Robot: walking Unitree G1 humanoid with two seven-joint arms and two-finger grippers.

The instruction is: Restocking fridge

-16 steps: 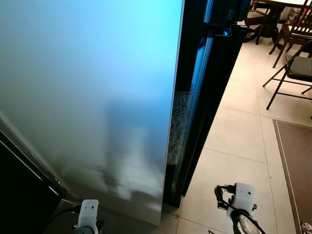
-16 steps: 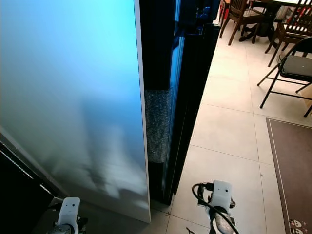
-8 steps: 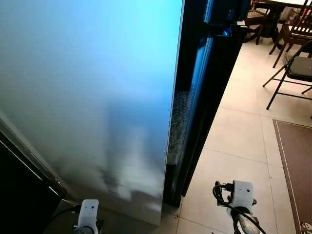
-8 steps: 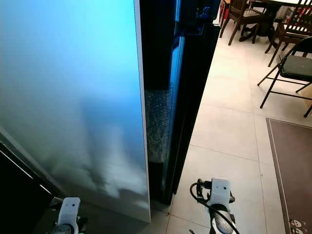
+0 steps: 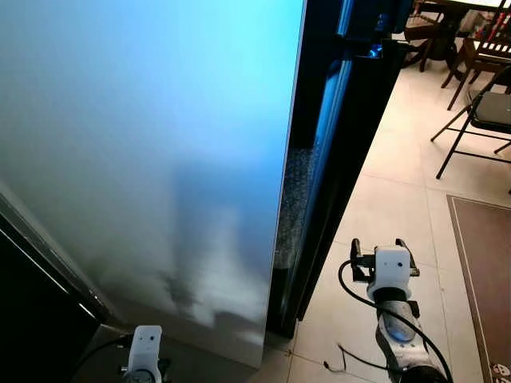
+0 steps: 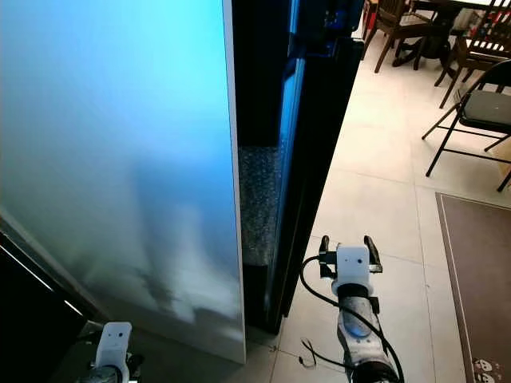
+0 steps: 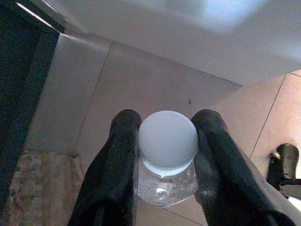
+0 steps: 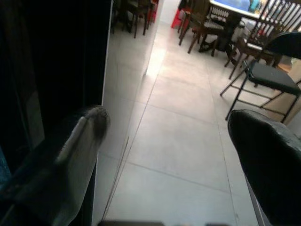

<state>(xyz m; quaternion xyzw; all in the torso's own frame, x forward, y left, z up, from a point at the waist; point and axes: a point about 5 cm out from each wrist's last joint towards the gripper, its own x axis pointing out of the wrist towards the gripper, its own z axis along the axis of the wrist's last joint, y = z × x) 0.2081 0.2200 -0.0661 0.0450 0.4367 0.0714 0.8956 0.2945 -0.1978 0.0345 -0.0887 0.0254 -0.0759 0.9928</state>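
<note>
No label readable on left gripper's [image 7: 164, 160] bottle [image 7: 168, 153].

The fridge's side panel stands directly ahead on the robot's left, and the fridge door [image 5: 335, 144] sits just to its right, past the panel's edge. Right of that, tiled floor [image 5: 399, 207] runs back towards a folding chair [image 5: 479, 116] and, further behind, a dining table [image 6: 447, 12] with chairs. A rug [image 5: 483, 271] lies on the floor at far right, nearer than the folding chair. The right gripper [image 5: 385, 247] hangs over the tiles just right of the fridge door; the left gripper [image 7: 162, 155] is low beside the panel's foot (a bottle [image 7: 168, 155] sits between its fingers).
</note>
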